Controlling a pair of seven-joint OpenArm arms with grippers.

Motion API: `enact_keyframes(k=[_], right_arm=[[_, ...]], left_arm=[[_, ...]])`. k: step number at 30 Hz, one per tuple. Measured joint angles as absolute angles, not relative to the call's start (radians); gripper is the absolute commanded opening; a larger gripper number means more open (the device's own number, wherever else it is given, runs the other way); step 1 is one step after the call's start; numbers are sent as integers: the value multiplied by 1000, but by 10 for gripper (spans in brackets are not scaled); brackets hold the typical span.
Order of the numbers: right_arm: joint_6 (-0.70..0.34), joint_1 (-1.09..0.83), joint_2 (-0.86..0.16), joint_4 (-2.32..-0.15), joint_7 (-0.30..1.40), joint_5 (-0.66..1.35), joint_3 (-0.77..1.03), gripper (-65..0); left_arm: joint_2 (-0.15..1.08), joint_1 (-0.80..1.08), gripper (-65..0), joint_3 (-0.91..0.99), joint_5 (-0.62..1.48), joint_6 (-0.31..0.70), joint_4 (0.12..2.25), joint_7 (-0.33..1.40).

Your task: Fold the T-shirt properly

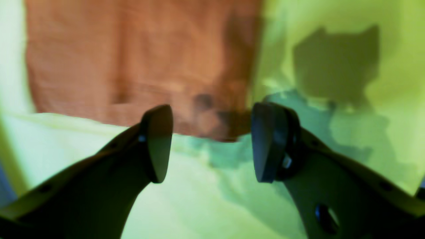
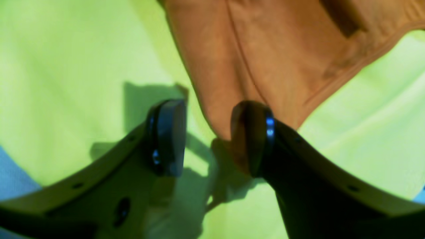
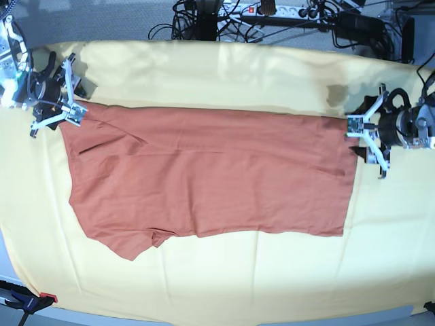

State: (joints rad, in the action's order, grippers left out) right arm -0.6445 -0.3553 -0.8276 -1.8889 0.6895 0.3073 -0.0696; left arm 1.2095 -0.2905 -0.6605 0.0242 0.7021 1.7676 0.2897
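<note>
T-shirt [image 3: 204, 180] lies flat on the cloth [image 3: 217, 75], mid-frame in base view. Right gripper [image 3: 68, 92] at the shirt's upper-left corner; left gripper [image 3: 367, 139] at its upper-right corner. Cables [image 3: 272, 17] along top edge.

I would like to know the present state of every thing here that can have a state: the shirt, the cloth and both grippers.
T-shirt: folded lengthwise, lying flat, held by no gripper.
Yellow cloth: spread under the T-shirt, lightly wrinkled.
Left gripper: open, at the T-shirt's corner, empty.
Right gripper: open, at the T-shirt's edge, holding nothing.
</note>
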Motion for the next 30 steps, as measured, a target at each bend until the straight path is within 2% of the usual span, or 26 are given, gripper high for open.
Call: enact_keyframes(k=[4,13,15,18,19,24,26,30], right_arm=[[-577,-383,-828,-1884,609,173,-70,-352],[-556,-376,-828,-1771,512,153,-67,-356],[-553,-376,-828,-1768,513,149,-67,-433],[-553,-377,-828,-1766,516,146,-67,-637],[-553,-377,-827,-1767,516,146,-67,-650],[-553,-377,-828,-1767,528,167,-67,-650],[-553,-377,-828,-1767,546,197,-67,-650],[-574,-376,-828,-1766,552,223,-67,-509]], left_arm=[[1205,-249,-275,-661,-57,704,1767,242],[1201,-244,-275,-660,-68,689,1767,242],[1202,-243,-275,-660,-68,669,1767,242],[1202,-244,-275,-660,-68,623,1767,239],[1202,-243,-275,-660,-73,605,1767,242],[1201,-244,-275,-660,-83,584,1767,243],[1202,-244,-275,-660,-83,623,1767,244],[1202,-243,-275,-660,-83,693,1766,238]])
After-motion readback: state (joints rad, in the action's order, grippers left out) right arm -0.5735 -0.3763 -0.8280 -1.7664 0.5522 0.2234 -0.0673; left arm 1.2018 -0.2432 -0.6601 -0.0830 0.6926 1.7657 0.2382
